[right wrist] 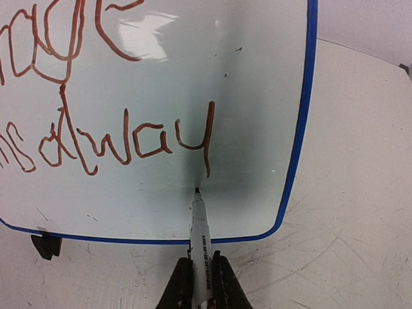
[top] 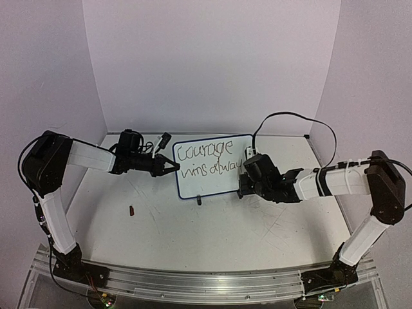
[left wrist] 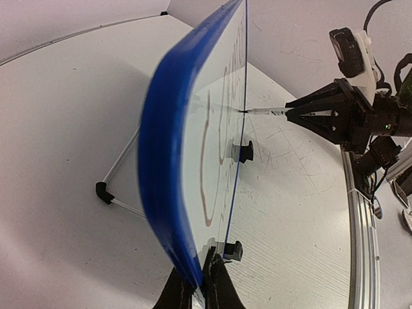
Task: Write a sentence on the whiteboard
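We see the whiteboard (top: 215, 183) standing upright on its long edge near the middle of the desk (top: 193, 238), between the two arms, its written face turned toward the arm bases. The sentence (top: 207, 161) on it runs in loopy reddish-brown strokes over two lines: "Courage" above, and "wins alway" below, with the last letter we can read being the "y" near the right end of the board. Our left hand (left wrist: 198, 286) is closed on the board's left edge, its fingers pinching the dark-blue frame from both sides. Our right hand (right wrist: 201, 280) is closed around a white marker (right wrist: 199, 235), which points straight at the board face. Its dark tip sits just below the tail of the "y", at the glossy surface; in the left wrist view the tip meets the board. From the right wrist we also see the rounded lower right corner of the frame and one black clip foot (right wrist: 46, 246) under the bottom edge, resting on the desk. From the left wrist we see a thin wire prop (left wrist: 122, 158) with a black end cap reaching out behind the board onto the desk. A small brown thing (top: 132, 210) lies on the scuffed desk surface, well apart from the board, in front of the left arm; we cannot tell what it is.
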